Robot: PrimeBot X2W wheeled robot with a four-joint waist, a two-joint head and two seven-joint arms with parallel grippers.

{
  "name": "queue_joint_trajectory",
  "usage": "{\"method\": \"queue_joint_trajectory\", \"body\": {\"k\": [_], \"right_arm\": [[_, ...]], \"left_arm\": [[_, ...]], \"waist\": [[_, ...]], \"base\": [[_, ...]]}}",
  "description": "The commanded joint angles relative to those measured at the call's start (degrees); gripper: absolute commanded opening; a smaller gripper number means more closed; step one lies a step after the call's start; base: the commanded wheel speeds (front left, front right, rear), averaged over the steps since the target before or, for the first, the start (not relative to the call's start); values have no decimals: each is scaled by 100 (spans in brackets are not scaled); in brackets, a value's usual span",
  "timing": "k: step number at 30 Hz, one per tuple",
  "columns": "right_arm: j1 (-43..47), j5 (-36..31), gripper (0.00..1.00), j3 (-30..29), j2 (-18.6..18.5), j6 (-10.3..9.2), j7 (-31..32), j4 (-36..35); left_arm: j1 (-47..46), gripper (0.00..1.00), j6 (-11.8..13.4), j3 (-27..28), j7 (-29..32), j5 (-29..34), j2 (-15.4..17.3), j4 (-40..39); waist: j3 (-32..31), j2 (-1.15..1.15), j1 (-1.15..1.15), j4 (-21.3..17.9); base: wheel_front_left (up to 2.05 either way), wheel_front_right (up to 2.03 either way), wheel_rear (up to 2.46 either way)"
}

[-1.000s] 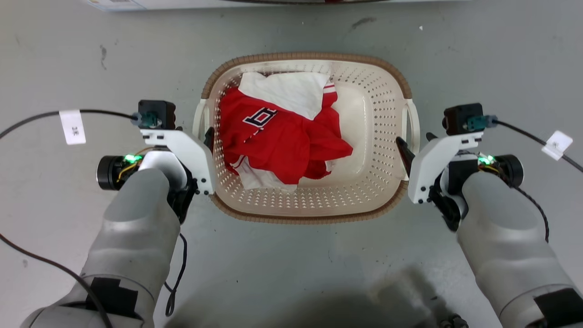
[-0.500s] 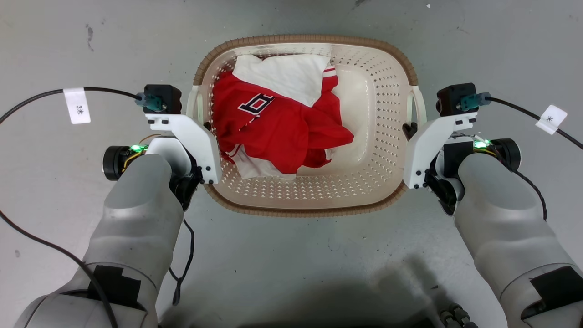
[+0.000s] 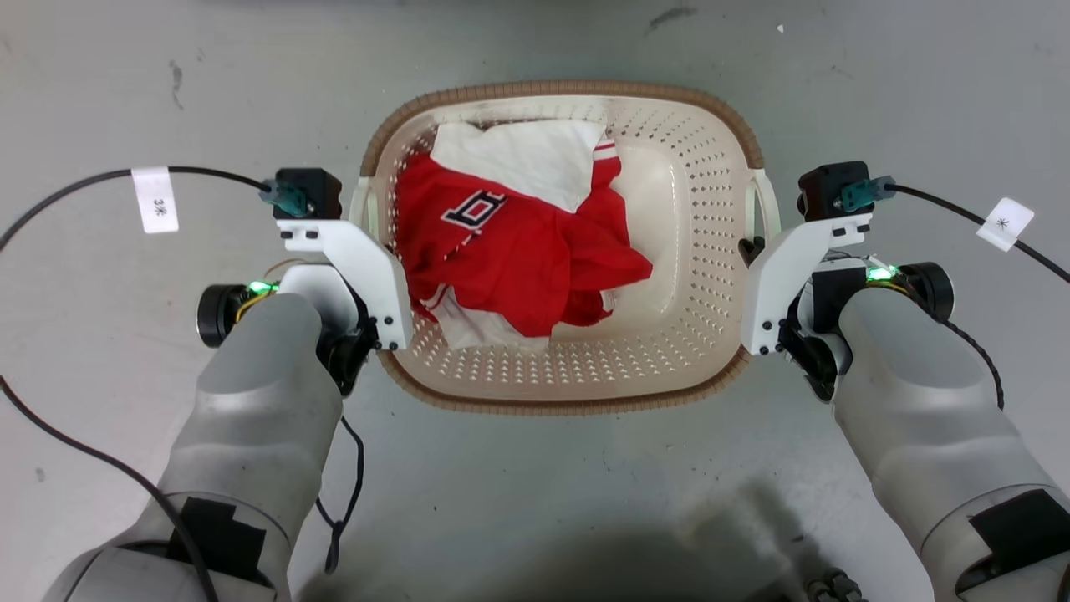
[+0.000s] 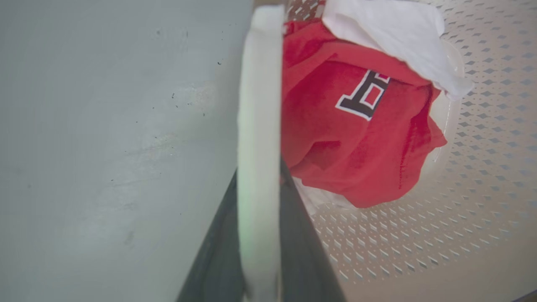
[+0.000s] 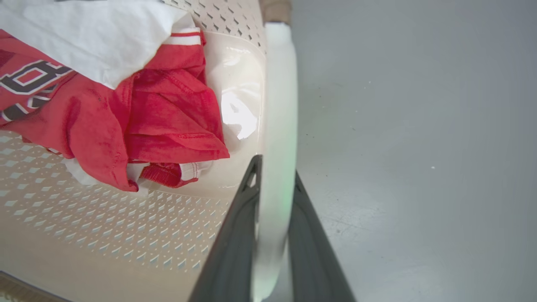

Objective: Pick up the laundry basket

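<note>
Grey floor (image 3: 535,493) is spreading around the basket (image 3: 585,372), which is showing upper centre in the head view and holding a red shirt (image 3: 518,259) under a white cloth (image 3: 522,155). The left gripper (image 4: 259,176) is clamping the basket's frame-left handle (image 4: 260,84). The right gripper (image 5: 275,167) is clamping the frame-right handle (image 5: 279,84).

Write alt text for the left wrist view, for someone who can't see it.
The left gripper grips the white handle of the basket between two dark fingers, the handle seen edge-on as a pale vertical band. Right of it, a red shirt and a white cloth lie in the basket; left of it is grey floor.
</note>
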Motion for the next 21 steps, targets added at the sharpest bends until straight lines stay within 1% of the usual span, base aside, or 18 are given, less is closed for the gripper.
{"method": "queue_joint_trajectory", "body": {"k": [1, 3, 5, 14, 21], "right_arm": [[42, 98, 0, 91, 39, 16, 27, -16], [166, 235, 0, 194, 47, 17, 109, -65], [361, 497, 0, 369, 71, 25, 335, -209], [796, 1178, 0, 935, 106, 45, 1041, -422], [1014, 1644, 0, 1222, -26, 46, 1611, -467]], "left_arm": [[89, 0, 7, -73, 62, -84, -54, -29], [178, 0, 6, -149, 131, -168, -89, -22], [297, 0, -4, -205, 200, -273, -124, -10], [738, 0, -14, -359, 613, -677, -192, 53], [943, 0, -18, -480, 1072, -928, -182, 81]], "waist": [[-157, 0, 0, 28], [-353, 0, 0, 56], [-586, 0, 0, 72], [-1553, 0, 0, 33], [-2289, 0, 0, 74]], "base": [[0, 0, 0], [0, 0, 0], [0, 0, 0], [0, 0, 0], [0, 0, 0]]}}
